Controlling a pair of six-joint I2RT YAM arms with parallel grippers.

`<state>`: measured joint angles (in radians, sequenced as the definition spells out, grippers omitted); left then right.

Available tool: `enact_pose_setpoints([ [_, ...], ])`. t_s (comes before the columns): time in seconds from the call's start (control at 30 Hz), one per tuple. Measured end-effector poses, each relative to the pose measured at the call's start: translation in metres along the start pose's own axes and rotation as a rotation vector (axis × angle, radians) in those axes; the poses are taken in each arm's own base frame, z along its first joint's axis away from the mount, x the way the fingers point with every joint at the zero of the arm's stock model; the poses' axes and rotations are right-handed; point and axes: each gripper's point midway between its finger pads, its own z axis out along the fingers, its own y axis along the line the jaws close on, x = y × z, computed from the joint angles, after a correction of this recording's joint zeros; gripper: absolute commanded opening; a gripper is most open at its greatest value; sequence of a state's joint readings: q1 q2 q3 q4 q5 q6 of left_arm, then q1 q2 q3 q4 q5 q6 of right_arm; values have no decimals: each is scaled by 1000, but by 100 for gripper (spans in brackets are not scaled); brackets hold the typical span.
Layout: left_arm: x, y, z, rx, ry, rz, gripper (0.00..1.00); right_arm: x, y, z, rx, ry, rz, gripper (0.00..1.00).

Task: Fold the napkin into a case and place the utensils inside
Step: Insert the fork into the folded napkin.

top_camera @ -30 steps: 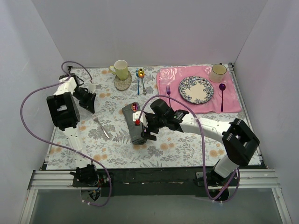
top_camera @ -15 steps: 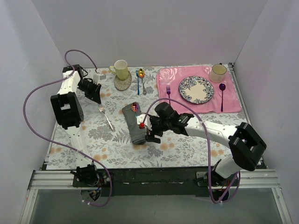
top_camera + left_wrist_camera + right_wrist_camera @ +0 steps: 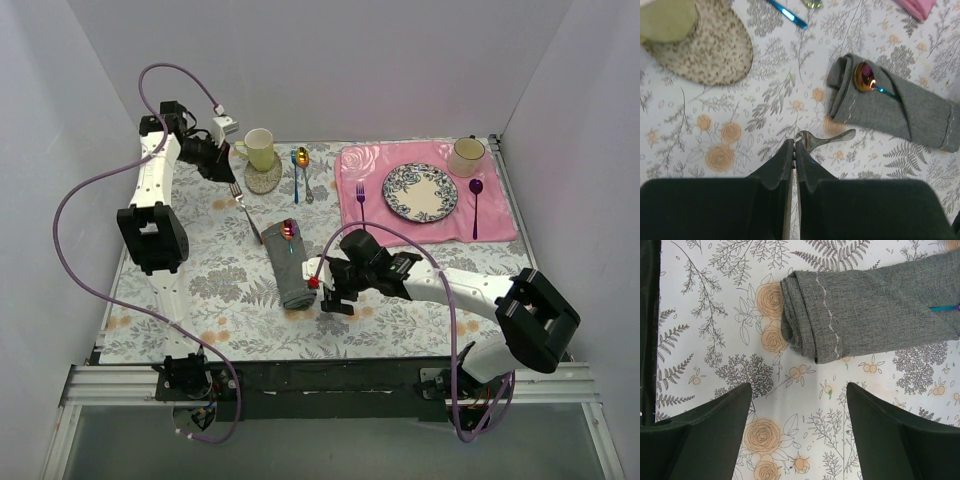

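Folded napkin (image 3: 291, 265) lengthwise near-to-far, spoon (image 3: 288, 231) bowl at far end, left gripper (image 3: 794, 148) pinching fork (image 3: 827, 137), right gripper (image 3: 799, 390) spread.

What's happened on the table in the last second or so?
The left gripper, shut on the fork, carried it farther back and rightward, up to the napkin's far end. The right gripper drew back off the napkin, open. The napkin and the spoon in it stayed put.
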<state>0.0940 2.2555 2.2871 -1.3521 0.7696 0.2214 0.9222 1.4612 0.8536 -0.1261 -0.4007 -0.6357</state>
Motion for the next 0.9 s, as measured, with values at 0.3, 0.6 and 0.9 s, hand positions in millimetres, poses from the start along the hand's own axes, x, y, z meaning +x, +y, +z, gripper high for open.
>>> enact_pose_setpoints([
  [0.3,-33,-25,19,67,-49,54,0,11,5,1,-10,18,-32,82],
  [0.6,-20,-22,18,91,-58,30,0,10,4,1,-7,15,-41,81],
  [0.9,-24,-31,20,151,-113,8,0,4,-3,7,16,-21,-38,70],
])
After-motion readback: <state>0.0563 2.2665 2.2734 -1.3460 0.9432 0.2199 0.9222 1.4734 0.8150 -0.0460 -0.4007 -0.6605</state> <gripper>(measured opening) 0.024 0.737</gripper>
